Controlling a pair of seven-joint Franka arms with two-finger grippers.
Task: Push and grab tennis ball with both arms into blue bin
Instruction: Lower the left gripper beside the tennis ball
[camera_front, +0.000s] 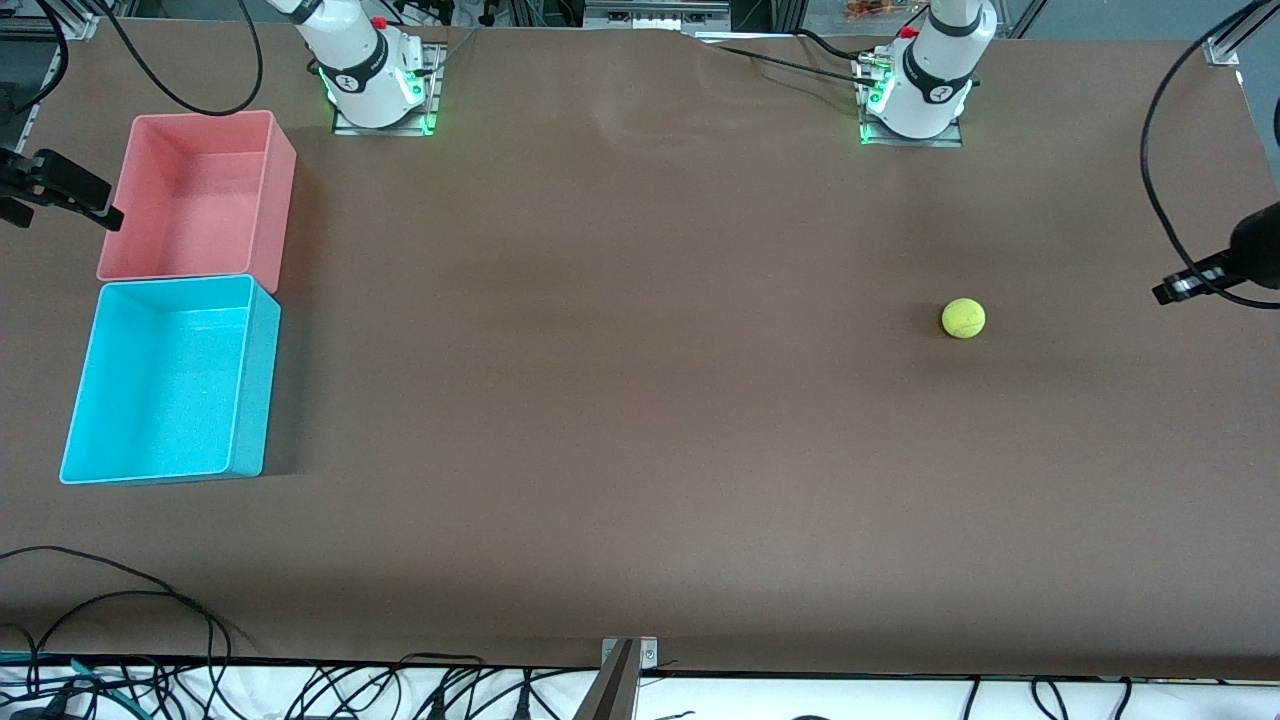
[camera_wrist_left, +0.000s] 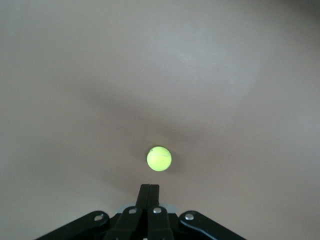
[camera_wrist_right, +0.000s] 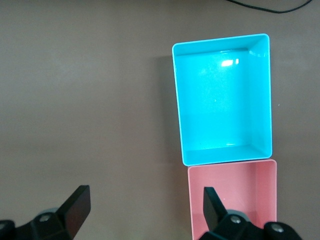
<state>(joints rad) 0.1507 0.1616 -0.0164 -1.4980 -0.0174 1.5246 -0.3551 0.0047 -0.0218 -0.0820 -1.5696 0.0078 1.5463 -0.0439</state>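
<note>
The left gripper hung in the air at the left arm's end of the table, its two fingers pressed together with nothing between them. The right gripper hung at the right arm's end, its fingers spread wide apart and empty.

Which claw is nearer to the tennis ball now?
The left claw, shut, hangs close to the tennis ball. The right claw, open, is by the pink bin.
</note>
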